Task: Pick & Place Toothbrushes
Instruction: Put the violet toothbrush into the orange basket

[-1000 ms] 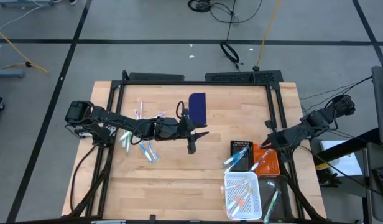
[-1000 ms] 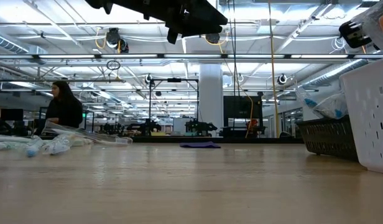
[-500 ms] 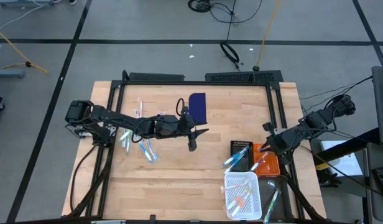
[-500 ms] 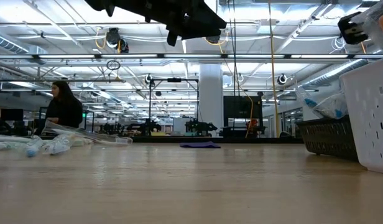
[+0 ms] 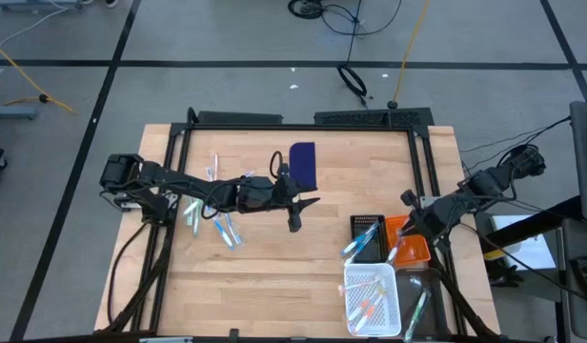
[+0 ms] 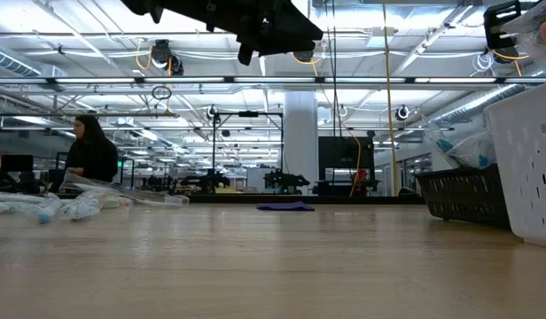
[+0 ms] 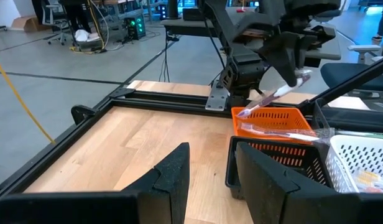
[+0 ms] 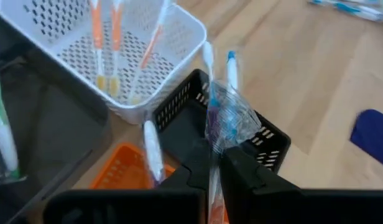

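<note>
One wrapped toothbrush (image 8: 211,134) pinched in the right gripper (image 8: 213,163) above the orange basket; left gripper (image 7: 210,168) parted, empty

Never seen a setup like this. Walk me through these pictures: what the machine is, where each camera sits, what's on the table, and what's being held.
It is a robot with two dark arms at a wooden table, each ending in a two-finger gripper.

One picture looks straight down from above. One looks level across the tabletop into the room, where a person sits far behind. The other two come from cameras on the arms' wrists.

On the table lie loose toothbrushes at the left, a dark blue flat piece, and a black basket, an orange basket and a white basket at the right; each basket holds brushes.

The left gripper hangs open and empty over the table's middle. The right gripper is shut on a wrapped toothbrush above the orange basket.
</note>
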